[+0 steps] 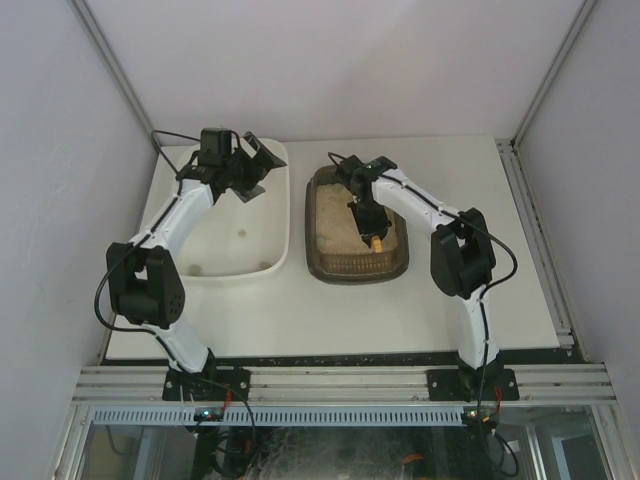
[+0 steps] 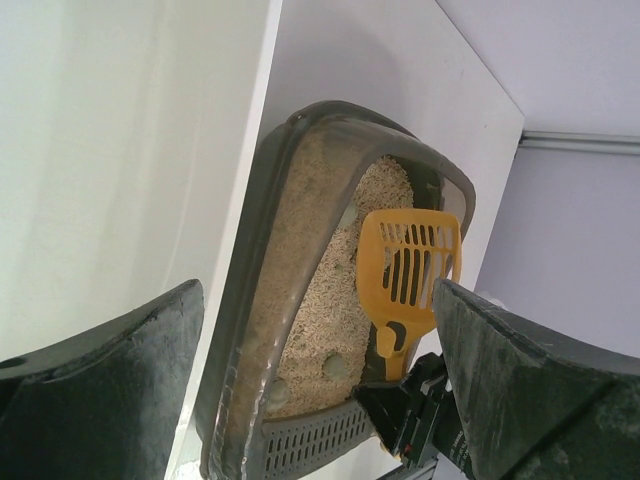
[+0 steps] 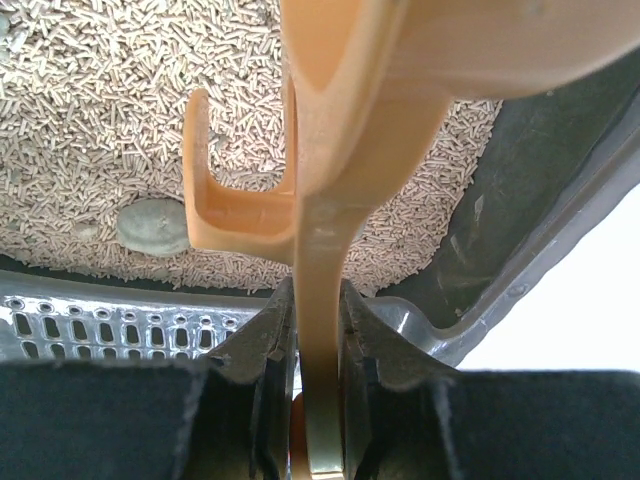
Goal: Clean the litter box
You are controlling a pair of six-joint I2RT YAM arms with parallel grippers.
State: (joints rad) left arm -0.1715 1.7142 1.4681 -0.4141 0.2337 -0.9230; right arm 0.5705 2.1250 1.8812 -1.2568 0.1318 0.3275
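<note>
The litter box (image 1: 318, 262) is a dark tray of beige pellets to the right of the white tub. My right gripper (image 1: 366, 218) hangs over its middle, shut on the handle of a yellow slotted scoop (image 2: 410, 265). In the right wrist view, the fingers (image 3: 268, 345) pinch the scoop handle (image 3: 322, 280) above the pellets, and a grey clump (image 3: 152, 227) lies to the left. More grey clumps (image 2: 338, 365) show in the left wrist view. My left gripper (image 1: 255, 165) stands open and empty over the tub's far end, with the litter box (image 2: 258, 250) seen between its fingers (image 2: 150, 350).
The white tub (image 1: 240, 262) stands left of the litter box, with a few small specks on its floor. A perforated grey panel (image 3: 100, 325) lines the litter box's near end. White walls and metal rails enclose the table on the left, right and back.
</note>
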